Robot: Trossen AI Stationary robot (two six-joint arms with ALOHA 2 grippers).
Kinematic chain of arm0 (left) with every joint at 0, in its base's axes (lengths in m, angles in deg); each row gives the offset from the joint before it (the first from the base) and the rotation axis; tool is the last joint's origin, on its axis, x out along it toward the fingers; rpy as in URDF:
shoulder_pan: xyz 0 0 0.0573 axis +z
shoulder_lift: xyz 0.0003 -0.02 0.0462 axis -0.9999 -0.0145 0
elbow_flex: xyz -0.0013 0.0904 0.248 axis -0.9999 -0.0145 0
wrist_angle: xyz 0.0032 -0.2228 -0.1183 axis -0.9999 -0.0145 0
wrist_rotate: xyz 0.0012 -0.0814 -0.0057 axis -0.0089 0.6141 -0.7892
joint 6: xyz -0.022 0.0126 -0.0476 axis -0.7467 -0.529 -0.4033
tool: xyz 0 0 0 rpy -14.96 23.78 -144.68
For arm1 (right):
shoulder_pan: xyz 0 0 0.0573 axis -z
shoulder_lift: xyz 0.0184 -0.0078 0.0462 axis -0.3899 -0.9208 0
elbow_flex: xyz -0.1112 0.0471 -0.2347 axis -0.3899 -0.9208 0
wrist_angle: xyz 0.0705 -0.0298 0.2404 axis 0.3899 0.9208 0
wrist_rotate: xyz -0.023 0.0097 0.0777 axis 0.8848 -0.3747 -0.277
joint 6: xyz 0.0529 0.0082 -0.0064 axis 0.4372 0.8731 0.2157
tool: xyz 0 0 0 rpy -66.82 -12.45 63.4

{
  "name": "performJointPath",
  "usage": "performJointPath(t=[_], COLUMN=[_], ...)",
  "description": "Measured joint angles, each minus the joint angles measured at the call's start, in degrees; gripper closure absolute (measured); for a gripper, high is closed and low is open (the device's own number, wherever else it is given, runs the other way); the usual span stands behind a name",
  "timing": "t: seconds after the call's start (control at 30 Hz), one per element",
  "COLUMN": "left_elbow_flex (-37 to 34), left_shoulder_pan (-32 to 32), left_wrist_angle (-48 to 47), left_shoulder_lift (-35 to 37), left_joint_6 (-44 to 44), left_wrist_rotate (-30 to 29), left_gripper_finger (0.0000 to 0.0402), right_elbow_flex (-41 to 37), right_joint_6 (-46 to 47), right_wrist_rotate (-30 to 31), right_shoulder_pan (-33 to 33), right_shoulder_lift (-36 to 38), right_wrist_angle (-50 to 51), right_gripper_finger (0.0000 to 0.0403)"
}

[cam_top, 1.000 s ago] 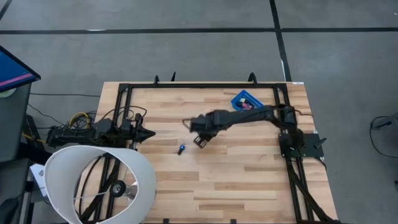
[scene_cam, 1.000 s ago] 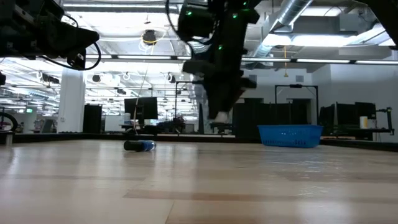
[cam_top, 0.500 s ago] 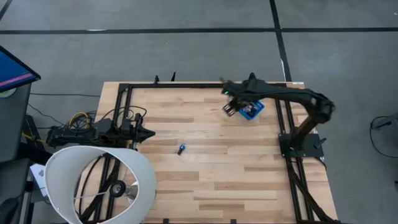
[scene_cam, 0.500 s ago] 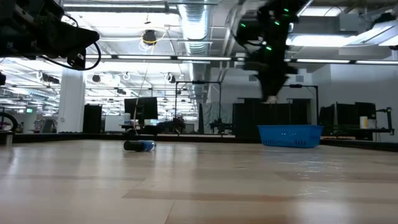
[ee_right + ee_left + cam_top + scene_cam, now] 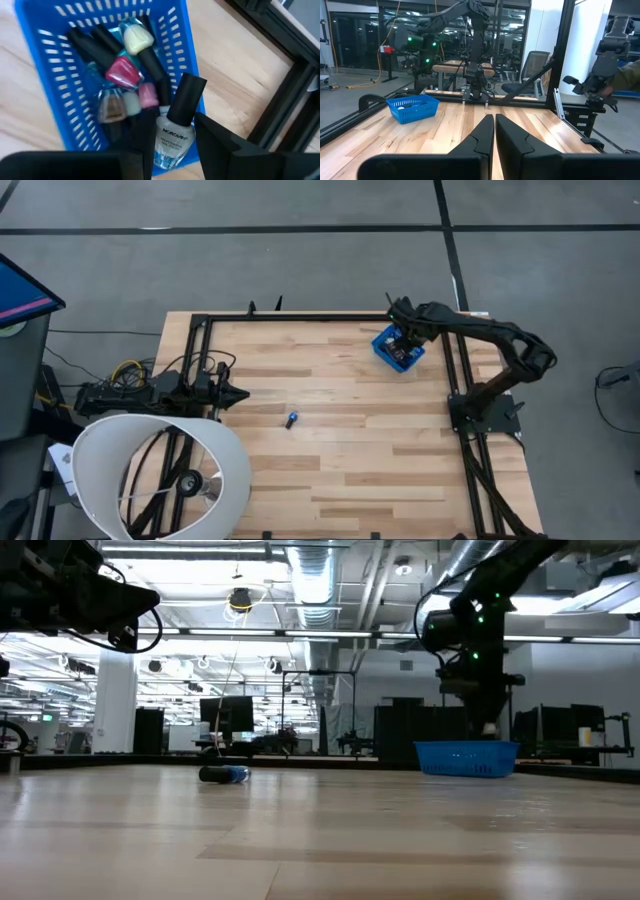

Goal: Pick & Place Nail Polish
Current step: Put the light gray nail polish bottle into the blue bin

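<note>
My right gripper (image 5: 402,342) hangs over the blue bin (image 5: 384,355) at the table's far right, shut on a clear nail polish bottle (image 5: 172,142) with a black cap. The bin (image 5: 47,95) holds several bottles, pink, pale and dark-capped (image 5: 122,72). One blue bottle (image 5: 291,420) lies on its side mid-table; it also shows in the low view (image 5: 225,774). My left gripper (image 5: 494,137) is shut and empty, waiting at the table's left edge (image 5: 235,393). My right gripper pinches the clear bottle's glass body (image 5: 159,142) between its two fingers, one on each side. The fingers come from above, pointing down at the bin. The black cap (image 5: 188,97) sticks out past the fingertips. The bottle is lifted clear above the bin.
A black frame rail (image 5: 320,317) runs round the tabletop, close behind and right of the bin. A large white round shade (image 5: 160,475) stands at the near left. Bare wood (image 5: 380,450) lies between the blue bottle and the right arm's base.
My right gripper has carried the clear bottle from the table's middle toward the far right, and now stands over the blue bin, lower than half a second ago. It has stayed shut on the bottle. The blue bottle on the table has not moved.
</note>
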Motion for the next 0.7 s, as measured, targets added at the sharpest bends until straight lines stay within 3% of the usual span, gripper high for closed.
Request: performJointPath(t=[0.37,0.7], left_elbow_flex=[0.0,0.0], left_shoulder_pan=[-0.01,-0.01], left_wrist_angle=[0.0,0.0], left_shoulder_lift=[0.0,0.0], left_joint_6=[0.0,0.0], left_wrist_rotate=[0.0,-0.01], left_gripper_finger=[0.039,0.039], right_elbow_flex=[-6.26,-6.89], right_joint_6=[-5.01,-12.38], right_wrist_rotate=[-0.32,0.89], right_shoulder_pan=[1.44,1.42], right_shoulder_lift=[-0.01,-2.78], right_wrist_angle=[-7.25,-7.7], right_gripper_finger=[0.0299,0.0293])
